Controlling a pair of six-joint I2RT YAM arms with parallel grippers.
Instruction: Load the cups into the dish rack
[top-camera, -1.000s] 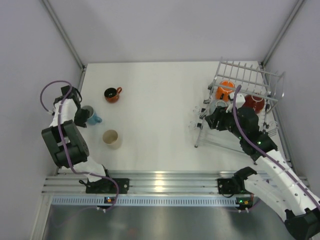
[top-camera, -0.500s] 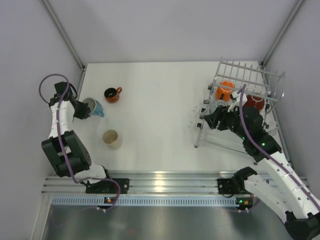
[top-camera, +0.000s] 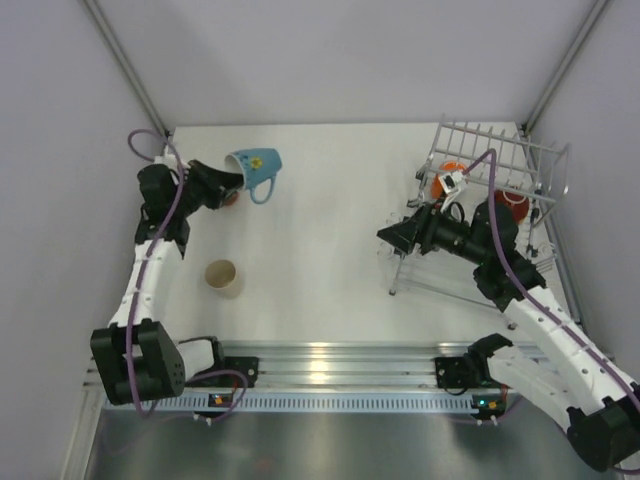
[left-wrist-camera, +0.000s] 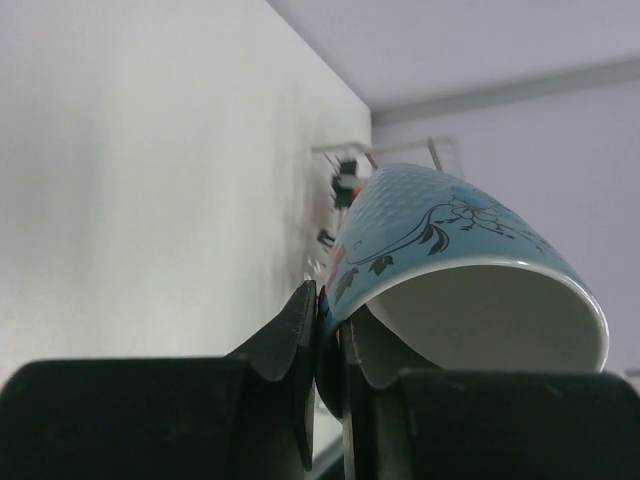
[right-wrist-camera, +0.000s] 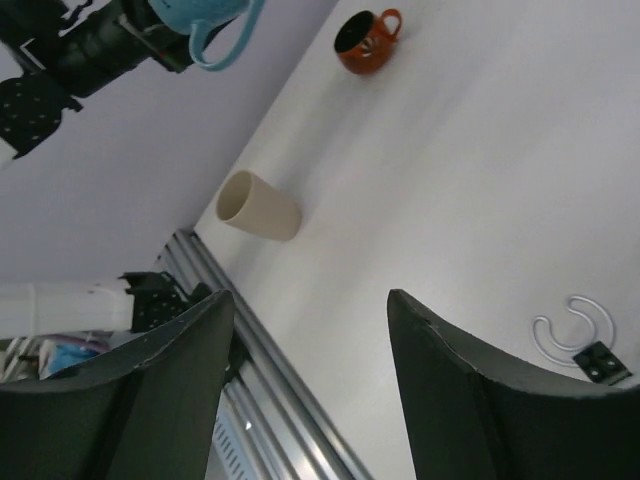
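My left gripper (top-camera: 230, 178) is shut on the rim of the light blue mug (top-camera: 256, 166) and holds it on its side above the table, one finger inside the rim and one outside (left-wrist-camera: 328, 322). The blue mug (left-wrist-camera: 455, 260) is at the right of the left wrist view. The squat orange-red mug (right-wrist-camera: 365, 42) stands at the back left, mostly hidden under the left gripper in the top view. The cream mug (top-camera: 222, 277) stands near the left front. The dish rack (top-camera: 492, 160) at the right holds the bright orange mug (top-camera: 447, 180) and the dark red mug (top-camera: 511, 204). My right gripper (top-camera: 388, 235) is open and empty, left of the rack. The grey mug is hidden.
A wire hook (right-wrist-camera: 575, 322) of the rack's edge lies on the table below my right gripper. The aluminium rail (top-camera: 320, 360) runs along the near edge. Walls close in on the left, back and right. The cream mug (right-wrist-camera: 258, 206) and left arm also show in the right wrist view.
My left gripper has lifted the light blue mug off the table and carried it back and to the right. My right gripper has swung left, out of the rack.
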